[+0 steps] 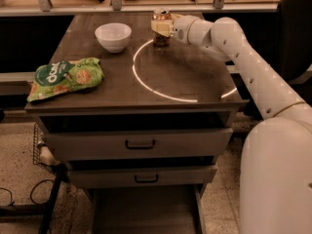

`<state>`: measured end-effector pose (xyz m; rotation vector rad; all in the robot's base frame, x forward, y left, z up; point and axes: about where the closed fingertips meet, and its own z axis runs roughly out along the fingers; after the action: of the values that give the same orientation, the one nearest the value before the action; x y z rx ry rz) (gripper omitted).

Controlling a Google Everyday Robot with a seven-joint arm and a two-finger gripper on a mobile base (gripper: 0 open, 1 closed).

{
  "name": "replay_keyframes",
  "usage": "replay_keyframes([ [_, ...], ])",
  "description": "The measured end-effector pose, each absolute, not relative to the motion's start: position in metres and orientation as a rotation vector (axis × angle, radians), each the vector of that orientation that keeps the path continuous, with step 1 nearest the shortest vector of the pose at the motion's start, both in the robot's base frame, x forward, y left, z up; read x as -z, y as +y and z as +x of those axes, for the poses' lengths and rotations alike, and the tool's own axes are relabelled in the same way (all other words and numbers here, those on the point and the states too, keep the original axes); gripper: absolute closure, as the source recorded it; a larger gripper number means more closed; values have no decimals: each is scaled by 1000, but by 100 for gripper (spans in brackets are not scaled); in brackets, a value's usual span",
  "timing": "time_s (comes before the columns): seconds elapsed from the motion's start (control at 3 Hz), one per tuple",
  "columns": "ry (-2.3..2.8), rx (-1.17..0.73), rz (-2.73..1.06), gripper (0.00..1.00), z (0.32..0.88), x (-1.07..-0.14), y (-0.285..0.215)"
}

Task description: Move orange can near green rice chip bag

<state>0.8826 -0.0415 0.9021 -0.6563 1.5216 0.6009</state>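
The orange can [161,39] stands upright at the table's far edge, right of centre, with its silver top showing. My gripper [161,27] reaches in from the right and is shut across the can's middle; the can's base rests on the table. The green rice chip bag [66,77] lies flat at the table's front left corner, far from the can.
A white bowl [113,36] stands at the back, left of the can. A bright arc of light [146,84] lies on the dark table top [195,72]. Three drawers [140,144] are below, the lowest open. My white arm [243,57] spans the table's right side.
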Motion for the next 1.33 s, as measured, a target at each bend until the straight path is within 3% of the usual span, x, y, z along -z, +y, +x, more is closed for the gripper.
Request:
replay_keyframes([
  [0.67, 1521, -603, -659, 100, 882, -903, -39],
  [1.33, 1459, -559, -697, 100, 834, -968, -50],
])
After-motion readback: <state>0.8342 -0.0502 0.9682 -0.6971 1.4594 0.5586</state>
